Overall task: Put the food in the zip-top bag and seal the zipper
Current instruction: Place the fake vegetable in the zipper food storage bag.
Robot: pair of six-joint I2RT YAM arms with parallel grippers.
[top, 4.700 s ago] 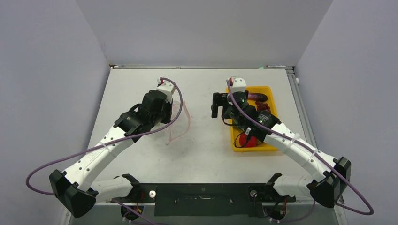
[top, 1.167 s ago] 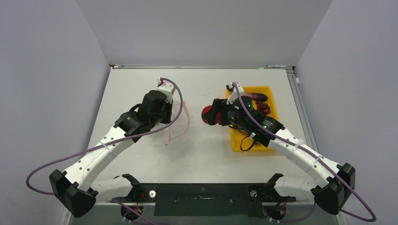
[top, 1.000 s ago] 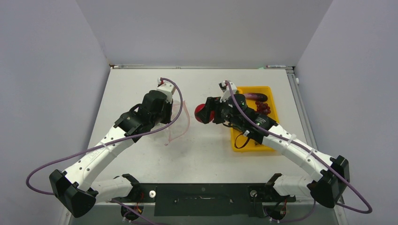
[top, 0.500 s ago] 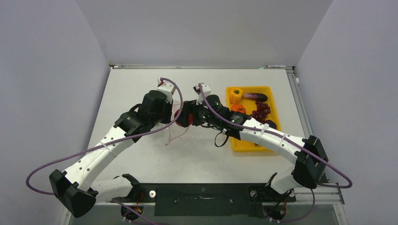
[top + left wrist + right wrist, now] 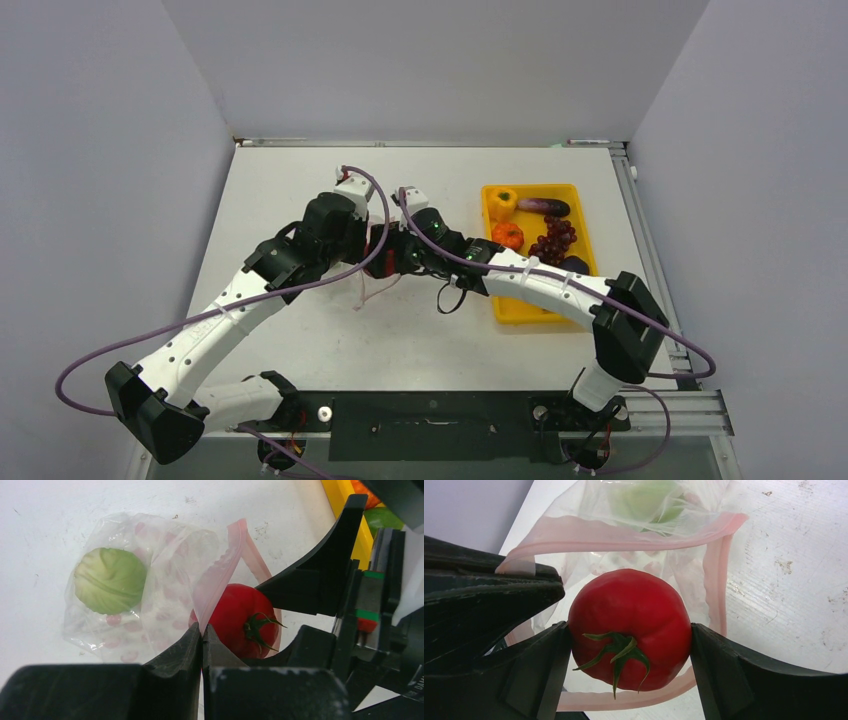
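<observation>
Now the right gripper [image 5: 626,630] is at the mouth of the clear plastic zip-top bag with pink dots [image 5: 165,585], well left of the yellow plastic tray [image 5: 530,187]. A second ago it was still midway across the white table [image 5: 300,170]. Its fingers stand wide, touching both sides of the round red toy tomato [image 5: 634,605], which sits just inside the thin pink zipper strip [image 5: 624,530]. Left gripper [image 5: 201,640]: pinched tight on that strip at one lip, holding the mouth open, unmoved throughout. Pale green round toy vegetable [image 5: 110,580] already lies deep in the bag. Judgement: tomato ready for release. Yellow-orange toy bell pepper [image 5: 503,199], dark purple toy eggplant [image 5: 545,207], dark red toy grape bunch [image 5: 555,240] and orange toy fruit [image 5: 508,235] wait in the tray; zipper unsealed.
</observation>
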